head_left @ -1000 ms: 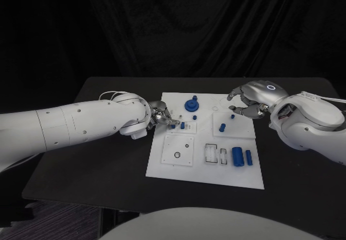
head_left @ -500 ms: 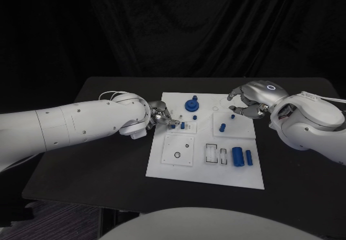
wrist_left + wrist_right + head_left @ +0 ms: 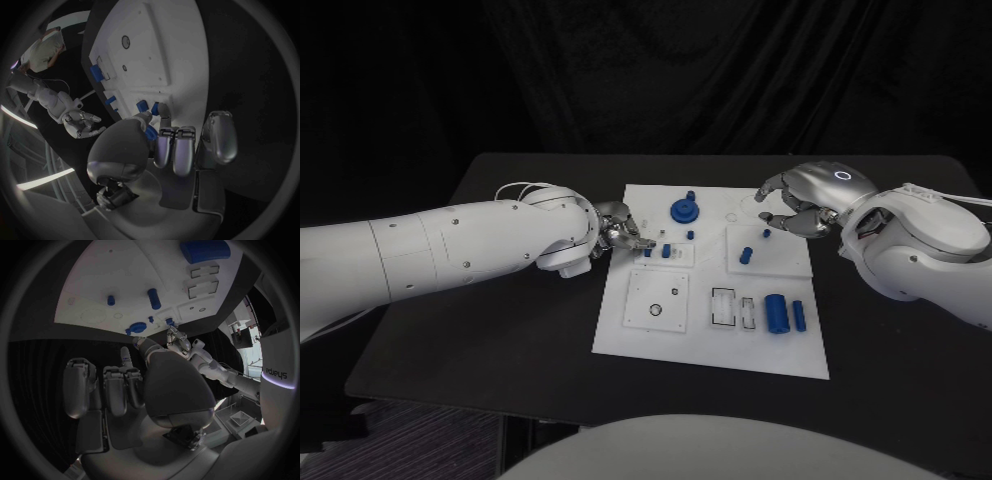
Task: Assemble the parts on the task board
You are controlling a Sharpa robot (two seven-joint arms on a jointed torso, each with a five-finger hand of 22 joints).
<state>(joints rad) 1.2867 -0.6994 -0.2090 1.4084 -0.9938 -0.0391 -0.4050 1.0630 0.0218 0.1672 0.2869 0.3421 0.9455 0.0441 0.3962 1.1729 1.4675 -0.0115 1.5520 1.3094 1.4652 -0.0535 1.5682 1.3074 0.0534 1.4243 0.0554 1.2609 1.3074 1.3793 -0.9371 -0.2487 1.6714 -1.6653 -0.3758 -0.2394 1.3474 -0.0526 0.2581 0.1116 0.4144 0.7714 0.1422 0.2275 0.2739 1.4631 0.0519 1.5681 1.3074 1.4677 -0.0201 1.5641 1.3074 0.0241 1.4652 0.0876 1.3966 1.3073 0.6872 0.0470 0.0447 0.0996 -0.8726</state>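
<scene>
Little has moved since the earlier frame; the left hand [image 3: 620, 232] stays at the task board's [image 3: 675, 335] left edge, fingers [image 3: 176, 150] closed just above a small blue part [image 3: 150, 133]; the right hand [image 3: 798, 200] hovers over the far right corner, fingers curled, empty; bare desk [image 3: 488, 330] flanks both sides.

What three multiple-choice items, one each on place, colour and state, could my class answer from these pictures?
1. Where is the large blue part? A by the task board's far edge; B by its near edge; C off the board.
2. The board's colour? A grey; B white; C blue.
3. How do the two blue cylinders lie? A stacked; B side by side; C at opposite corners.
Key: A, it sits far from the robot; B, white against the black table; B, they lie next to each other at the near right.
</scene>
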